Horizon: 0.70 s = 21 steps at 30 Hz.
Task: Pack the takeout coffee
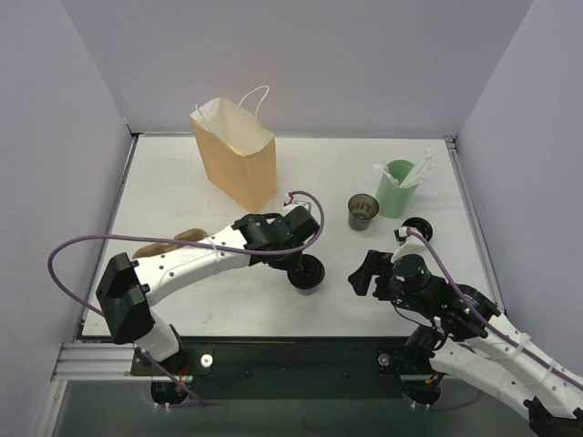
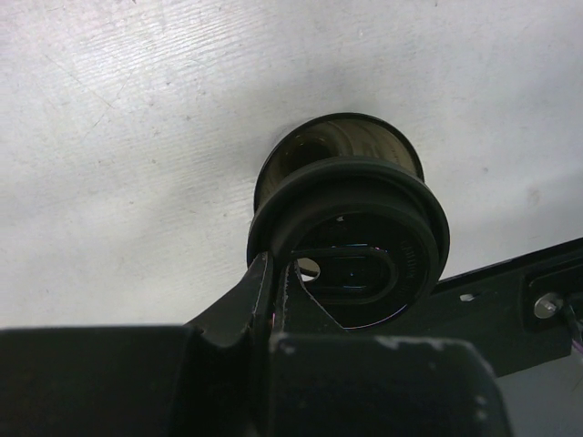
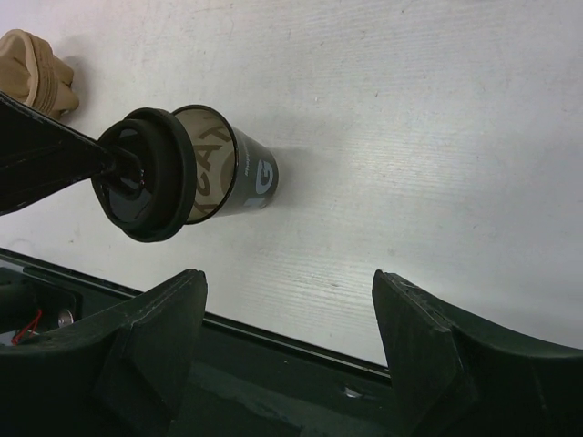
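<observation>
**Top external view.** We see the takeout coffee [image 1: 307,276], its lid held just over it, on the near-centre tabletop [image 1: 182,182], well apart from the tan paper bag [image 1: 239,159] that stands open at the back left. The left end effector [image 1: 301,266] sits over the cup's lid. The right end effector [image 1: 364,273] hangs just right of the cup with nothing between its fingers. Behind it are a second dark cup without a lid [image 1: 363,211], a loose black lid [image 1: 418,228] and a pale green cup of white sticks [image 1: 397,189]. A brown pulp tray [image 1: 164,244] shows partly from behind the left arm.

**Left wrist view.** We look down on the black lid. The left end effector's fingers [image 2: 260,296] are drawn fully together, one outside and one apparently inside the lid's raised rim, so we read this as a pinch on the lid alone by that rim.

**Right wrist view.** The right end effector's fingers [image 3: 164,319] stand wide apart and hold nothing. Beyond them the takeout coffee [image 3: 173,177] shows printed lettering on its wall, and the left finger meets its lid from the left. The base rests on the tabletop.

**Progress.** We judge the lid gripped but the cup still uncapped, and nothing packed. The carry to the bag, the lowering inside and the release are not yet done. A rim-only pinch may slip.
</observation>
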Available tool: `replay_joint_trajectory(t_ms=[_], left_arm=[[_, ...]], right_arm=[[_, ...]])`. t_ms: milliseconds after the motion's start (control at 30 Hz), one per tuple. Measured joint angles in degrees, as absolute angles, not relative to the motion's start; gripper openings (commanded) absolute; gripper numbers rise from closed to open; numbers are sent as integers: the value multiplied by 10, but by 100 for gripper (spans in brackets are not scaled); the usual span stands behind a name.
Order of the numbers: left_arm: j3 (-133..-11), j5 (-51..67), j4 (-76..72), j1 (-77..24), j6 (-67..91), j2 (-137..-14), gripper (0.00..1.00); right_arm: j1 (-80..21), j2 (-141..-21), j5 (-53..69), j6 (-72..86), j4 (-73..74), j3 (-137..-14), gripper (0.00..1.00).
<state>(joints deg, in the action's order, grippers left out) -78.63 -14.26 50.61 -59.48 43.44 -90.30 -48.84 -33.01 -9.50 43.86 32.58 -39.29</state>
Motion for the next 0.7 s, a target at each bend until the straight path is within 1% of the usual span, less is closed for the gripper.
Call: replay_joint_trajectory(t_ms=[200, 333, 433, 567, 700], left_arm=[[-801, -152, 529, -595, 439, -921, 2], [-815, -154, 535, -595, 440, -935, 6], [-817, -154, 535, -595, 443, -942, 7], [-818, -158, 535, -595, 444, -954, 15], [-818, -161, 535, -595, 447, -961, 20]], right_arm=[[-488, -315, -97, 438, 328, -389, 75], [-489, -314, -97, 439, 329, -389, 75], [-489, -314, -97, 439, 330, -389, 75], [-489, -314, -98, 439, 333, -386, 75], [-489, -314, -101, 439, 333, -381, 75]])
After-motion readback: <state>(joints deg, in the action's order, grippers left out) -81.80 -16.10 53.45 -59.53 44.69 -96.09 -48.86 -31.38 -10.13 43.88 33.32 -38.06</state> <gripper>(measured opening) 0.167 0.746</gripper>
